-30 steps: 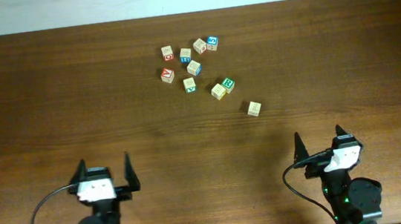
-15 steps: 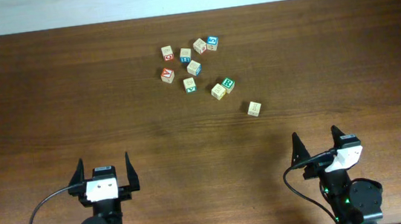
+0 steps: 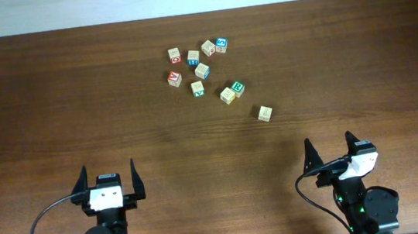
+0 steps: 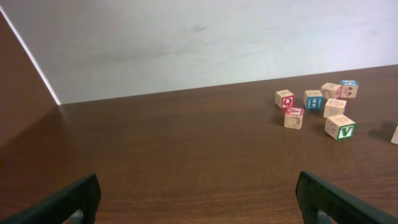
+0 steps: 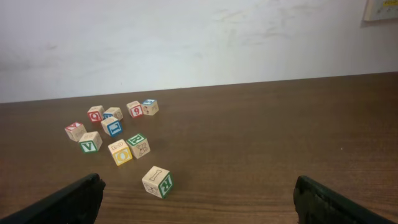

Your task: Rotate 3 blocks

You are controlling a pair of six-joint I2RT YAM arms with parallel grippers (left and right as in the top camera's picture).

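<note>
Sitting at the near tabletop edge, left tool and right tool both spread wide, empty, lone yellow block well ahead of right tool, farther left second yellow block just beside green-letter block, other cubes beyond.

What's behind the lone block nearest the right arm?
Seen from the right wrist, behind the lone block sit a yellow-marked block and a green-topped block, side by side; seven more blocks cluster farther back. One back block's near face is partly covered by the block in front of it.
</note>
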